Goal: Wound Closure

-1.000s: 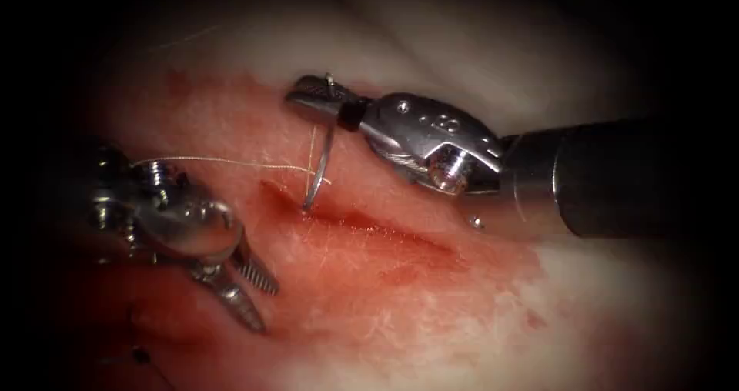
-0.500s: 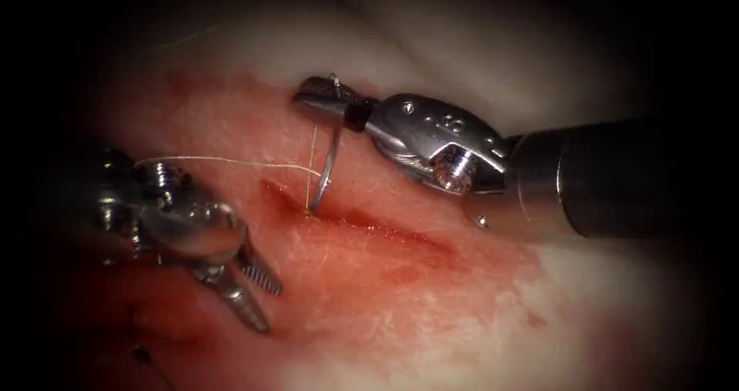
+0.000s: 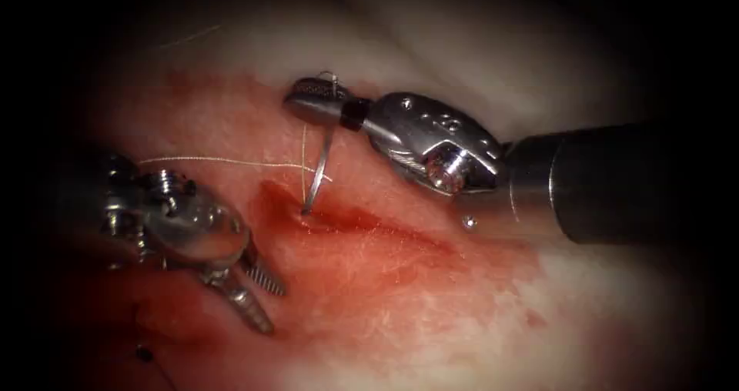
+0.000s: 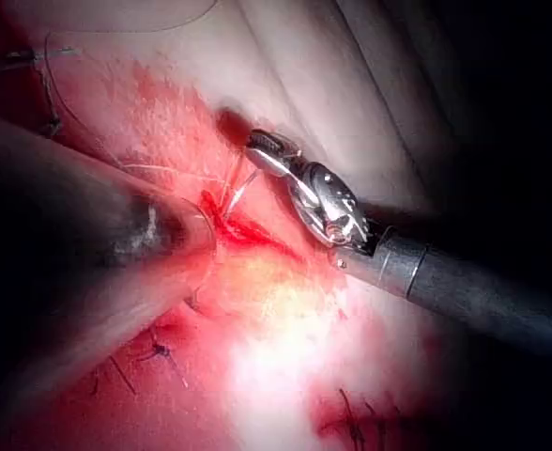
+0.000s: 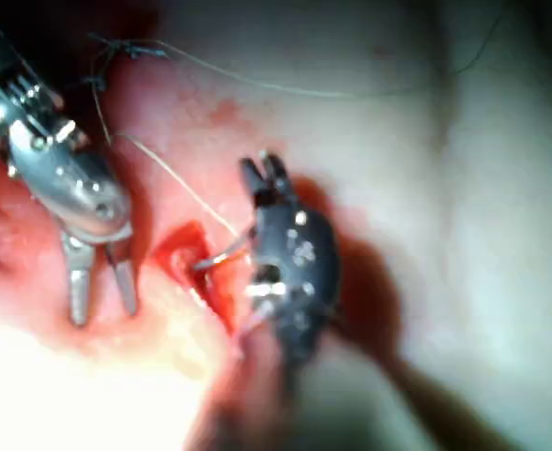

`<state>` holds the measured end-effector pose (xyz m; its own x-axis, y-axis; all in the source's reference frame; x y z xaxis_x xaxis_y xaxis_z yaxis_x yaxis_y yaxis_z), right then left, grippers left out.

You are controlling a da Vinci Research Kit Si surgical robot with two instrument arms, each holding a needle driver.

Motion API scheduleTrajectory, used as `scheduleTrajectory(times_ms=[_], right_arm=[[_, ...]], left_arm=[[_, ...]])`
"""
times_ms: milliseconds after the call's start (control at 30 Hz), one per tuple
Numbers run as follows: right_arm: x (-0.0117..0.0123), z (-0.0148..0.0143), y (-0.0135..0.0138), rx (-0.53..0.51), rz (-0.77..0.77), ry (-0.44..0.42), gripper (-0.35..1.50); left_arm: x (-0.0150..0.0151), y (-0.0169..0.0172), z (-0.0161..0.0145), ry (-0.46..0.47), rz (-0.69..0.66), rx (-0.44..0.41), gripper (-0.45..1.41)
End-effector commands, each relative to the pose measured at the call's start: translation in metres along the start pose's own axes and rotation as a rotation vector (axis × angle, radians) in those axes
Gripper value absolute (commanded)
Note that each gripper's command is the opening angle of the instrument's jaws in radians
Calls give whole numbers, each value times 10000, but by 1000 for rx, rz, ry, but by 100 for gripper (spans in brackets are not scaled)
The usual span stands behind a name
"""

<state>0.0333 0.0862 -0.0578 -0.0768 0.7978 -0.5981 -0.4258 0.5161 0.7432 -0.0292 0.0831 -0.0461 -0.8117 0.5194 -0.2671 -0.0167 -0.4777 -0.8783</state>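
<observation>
Steel of the curved needle (image 3: 319, 168) is clamped near its thread end in the shut jaws of the right tool (image 3: 317, 101), so that its point is stood in the tissue (image 3: 400, 299) at the left end of the cut (image 3: 362, 229). The left tool (image 3: 250, 295) is kept left of the cut with jaws parted and nothing held, apparently in readiness. The thread (image 3: 223, 162) is seen lying across the tissue from the needle toward the left tool.

I find no text I can read here. My right tool (image 3: 315, 98) bears small stamped marks on its wrist housing, too small and blurred to make out.
</observation>
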Motion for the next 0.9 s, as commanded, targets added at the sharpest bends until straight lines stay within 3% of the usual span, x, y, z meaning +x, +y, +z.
scheduleTrajectory(times_ms=[33, 633, 900], right_arm=[[-3, 8, -1, 3, 16, -1, -35], [-16, 10, -19, 61, 35, -50, -35], [-15, 10, -27, 78, 192, -61, -35]], left_arm=[[1, -3, 8, 0, 0, -1, 54], [-22, 2, -4, -5, 17, -1, 54], [-23, -2, 1, 5, 18, -1, 53]])
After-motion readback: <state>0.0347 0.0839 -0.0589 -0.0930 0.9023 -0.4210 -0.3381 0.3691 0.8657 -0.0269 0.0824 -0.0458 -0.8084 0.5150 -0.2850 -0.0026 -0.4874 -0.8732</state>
